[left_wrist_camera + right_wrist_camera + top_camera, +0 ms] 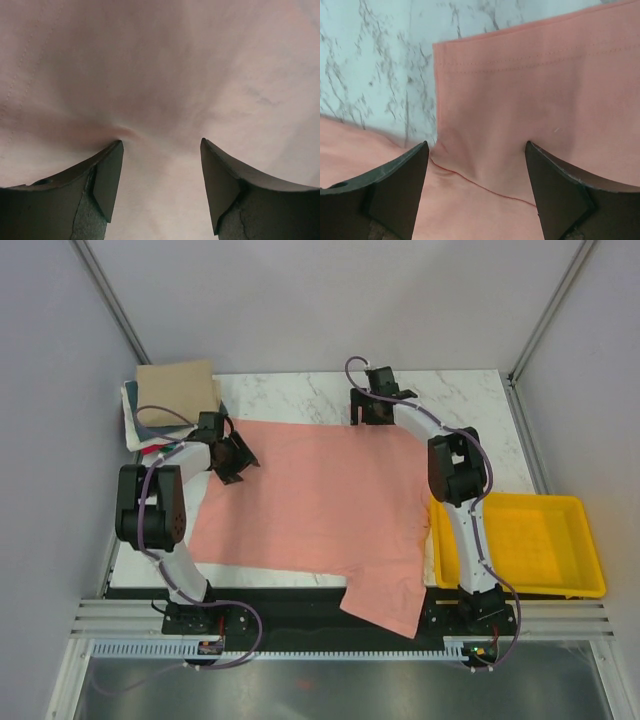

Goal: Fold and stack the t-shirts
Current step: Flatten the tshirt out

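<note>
— How far along are they?

— A pile of folded shirts [145, 422] sits at the far left corner of the table [460, 400], with a tan t-shirt [178, 385] on top. I'd call those done.

— And the big one?

— The salmon-pink t-shirt [320, 500] lies spread flat across the middle, not yet folded, one part hanging over the near edge.

— Is either arm holding it?

— No. The left tool [232, 462] is down on its far left part, jaws part open, cloth puckered beside one finger. The right tool [372, 410] stands wide over a hemmed corner at the far right. Every fold on this one, and stacking it, is yet to do.
</note>
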Available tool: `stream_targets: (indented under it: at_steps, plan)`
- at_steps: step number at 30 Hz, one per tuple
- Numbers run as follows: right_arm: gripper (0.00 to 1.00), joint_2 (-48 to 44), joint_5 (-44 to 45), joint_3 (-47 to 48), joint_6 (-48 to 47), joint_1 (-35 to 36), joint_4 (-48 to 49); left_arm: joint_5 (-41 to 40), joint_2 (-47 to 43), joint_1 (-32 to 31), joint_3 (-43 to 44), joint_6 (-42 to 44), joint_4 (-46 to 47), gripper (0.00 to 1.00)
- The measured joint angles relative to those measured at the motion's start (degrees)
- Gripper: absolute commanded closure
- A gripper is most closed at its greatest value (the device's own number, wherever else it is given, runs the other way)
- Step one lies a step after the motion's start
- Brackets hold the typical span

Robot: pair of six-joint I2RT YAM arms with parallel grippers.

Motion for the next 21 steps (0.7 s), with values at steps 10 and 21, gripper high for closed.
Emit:
stream_targets:
  at_steps: [10, 21]
  plan:
    - [0.08, 16.3, -4.3, 25.5, 1.1, -1.6, 1.7, -1.8, 10.3, 1.3, 15.0, -0.7, -0.7, 0.30]
    - [0.02, 8.6, -10.0, 15.1, 2.3, -2.9, 11.9, -2.3, -5.5, 1.1, 14.0, 0.7, -5.7, 0.28]
